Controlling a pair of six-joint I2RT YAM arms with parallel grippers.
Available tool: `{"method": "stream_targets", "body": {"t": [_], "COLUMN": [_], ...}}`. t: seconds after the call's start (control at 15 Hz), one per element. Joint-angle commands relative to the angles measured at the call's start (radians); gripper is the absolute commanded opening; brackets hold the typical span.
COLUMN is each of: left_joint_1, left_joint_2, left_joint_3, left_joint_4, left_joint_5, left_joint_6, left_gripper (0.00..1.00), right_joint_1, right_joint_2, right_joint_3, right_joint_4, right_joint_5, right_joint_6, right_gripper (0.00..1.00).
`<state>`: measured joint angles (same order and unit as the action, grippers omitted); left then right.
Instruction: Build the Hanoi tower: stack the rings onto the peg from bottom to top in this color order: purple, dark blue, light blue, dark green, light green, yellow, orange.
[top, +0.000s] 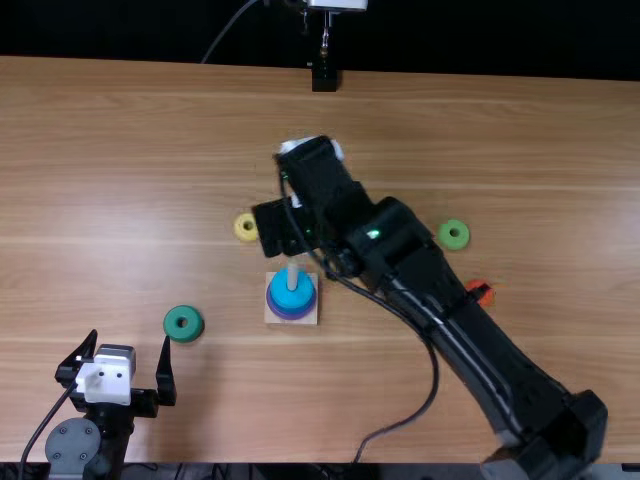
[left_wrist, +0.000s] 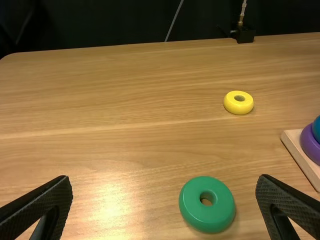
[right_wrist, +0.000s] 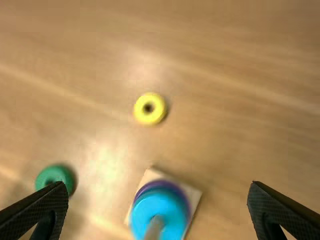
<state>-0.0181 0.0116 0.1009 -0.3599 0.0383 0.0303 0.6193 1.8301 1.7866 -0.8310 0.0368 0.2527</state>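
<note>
My left gripper (top: 131, 340) (left_wrist: 165, 181) stands open at the lower left, left of the dark green ring (top: 184, 323) (left_wrist: 207, 204). The right arm crosses the middle; its gripper (top: 313, 160) (right_wrist: 159, 185) is open and holds nothing, beyond the base (top: 306, 313). On the peg (top: 292, 275) a blue ring (top: 291, 292) (right_wrist: 159, 207) lies over a purple one (top: 290, 313) (left_wrist: 311, 145); I cannot tell whether another is between them. The yellow ring (top: 246, 227) (left_wrist: 239, 102) (right_wrist: 150, 108) lies behind and left of the base, the light green ring (top: 454, 235) to its right.
An orange ring (top: 481, 291) lies at the right, partly covered by the right arm. That arm and its loose cable (top: 436, 375) span from the lower right to above the base. A black stand (top: 324, 76) is at the table's far edge.
</note>
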Motion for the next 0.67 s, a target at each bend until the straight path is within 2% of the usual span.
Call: {"method": "stream_targets", "body": {"t": [0.0,0.13,0.33,0.4,0.47,0.6], "left_joint_1": [0.001,0.001,0.001,0.001,0.001,0.001], "left_joint_2": [-0.012,-0.012,-0.012,-0.012,-0.012,-0.012], "left_joint_3": [-0.101,-0.101,-0.101,-0.101,-0.101,-0.101], "left_joint_4": [-0.086,-0.086,-0.086,-0.086,-0.086,-0.086], "left_joint_5": [0.019,0.019,0.019,0.019,0.019,0.019], "left_joint_6": [0.018,0.018,0.018,0.018,0.018,0.018], "left_gripper": [1.0,1.0,1.0,1.0,1.0,1.0], "right_joint_1": [-0.053,-0.128,-0.248,-0.296,-0.34,-0.411], "right_joint_2": [-0.115,-0.242,-0.423,-0.492,-0.555,-0.689], "right_joint_3": [-0.072,-0.233,-0.455,-0.53,-0.601,-0.762], "right_joint_4": [0.051,0.143,0.272,0.305,0.34,0.478], "right_joint_5": [0.009,0.017,0.074,0.075,0.075,0.072], "right_joint_6": [0.005,-0.002,-0.012,-0.021,-0.043,-0.105], "right_gripper": [1.0,1.0,1.0,1.0,1.0,1.0]}}
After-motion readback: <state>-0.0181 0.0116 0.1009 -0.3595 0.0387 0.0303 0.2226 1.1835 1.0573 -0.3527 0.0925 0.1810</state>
